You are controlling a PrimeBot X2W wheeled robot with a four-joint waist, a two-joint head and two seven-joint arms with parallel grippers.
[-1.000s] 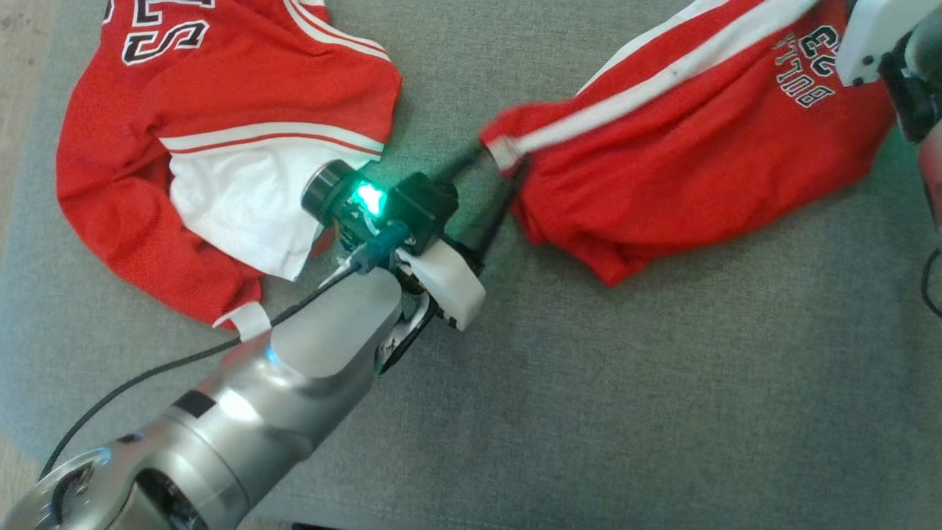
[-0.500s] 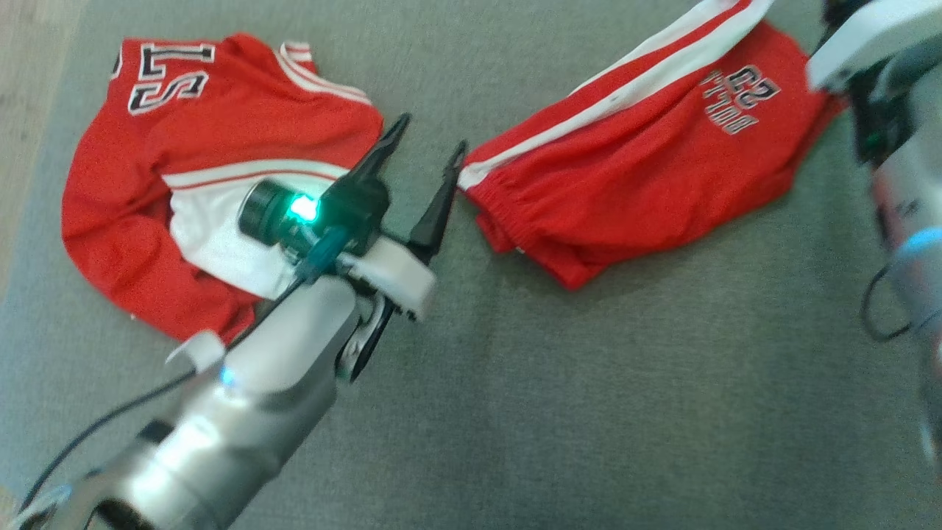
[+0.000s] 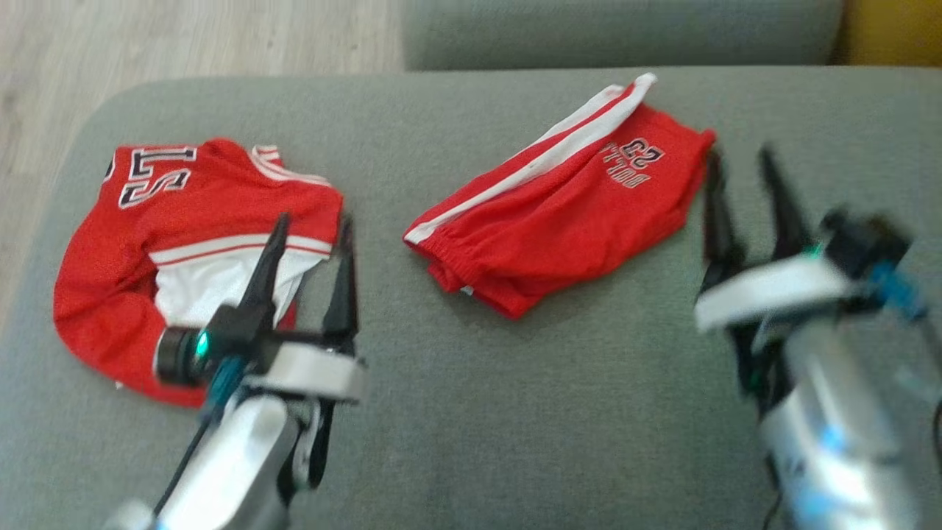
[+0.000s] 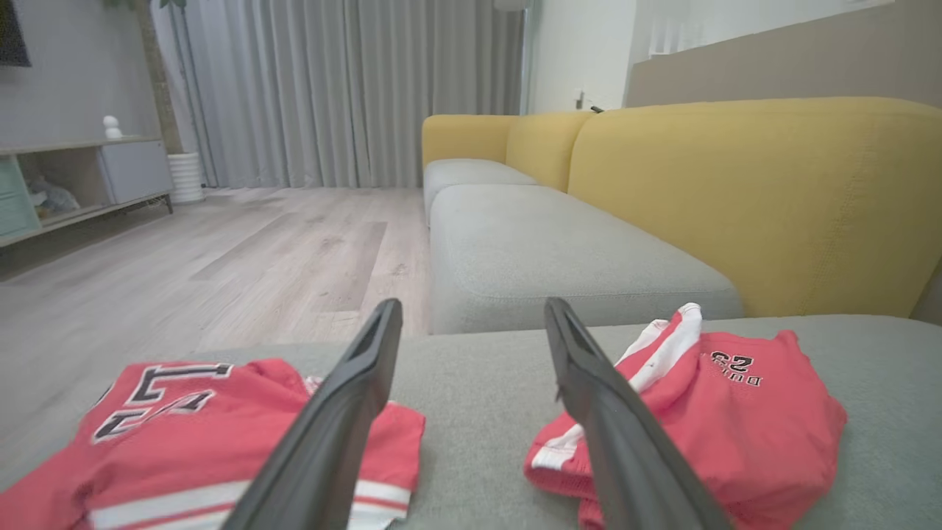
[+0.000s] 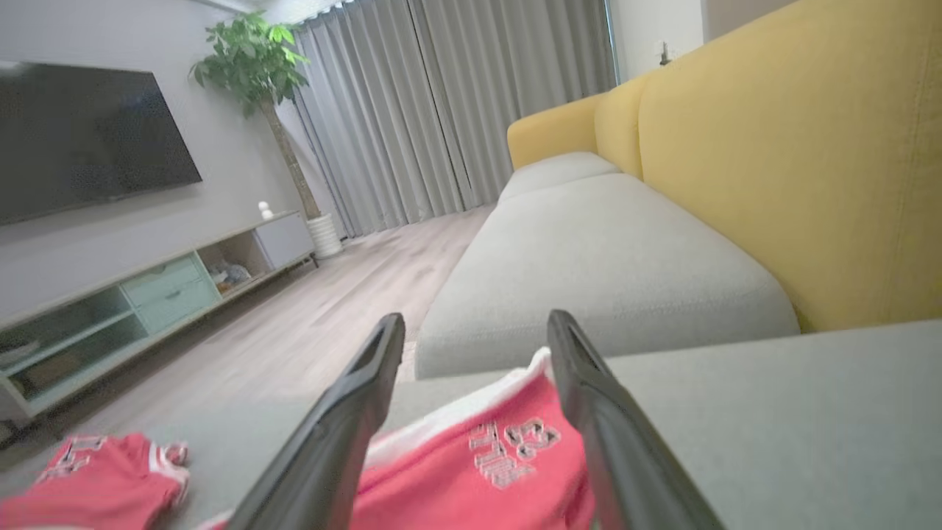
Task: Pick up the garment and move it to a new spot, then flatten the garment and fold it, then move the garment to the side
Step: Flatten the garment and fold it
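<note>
The garment, red shorts [image 3: 559,213] with a white side stripe and a "23" print, lies folded on the grey sofa cushion [image 3: 515,412], with nothing touching it. In the wrist views the shorts [image 4: 743,419] [image 5: 471,471] lie just beyond the fingers. My left gripper [image 3: 313,221] [image 4: 472,303] is open and empty, left of the shorts, its fingertips over the edge of a red and white jersey [image 3: 184,221]. My right gripper [image 3: 739,154] [image 5: 477,316] is open and empty, close by the shorts' right end.
The jersey [image 4: 184,427] [image 5: 96,471] lies crumpled at the cushion's left end. A yellow backrest [image 4: 736,191] runs along the right, with another grey seat cushion [image 4: 544,258] beyond. Wooden floor [image 3: 184,37] lies past the cushion's left and far edges.
Both grippers have opened and let go of the shorts, then drawn back toward the near edge. The shorts now lie folded and still. The head camera has tilted up.
</note>
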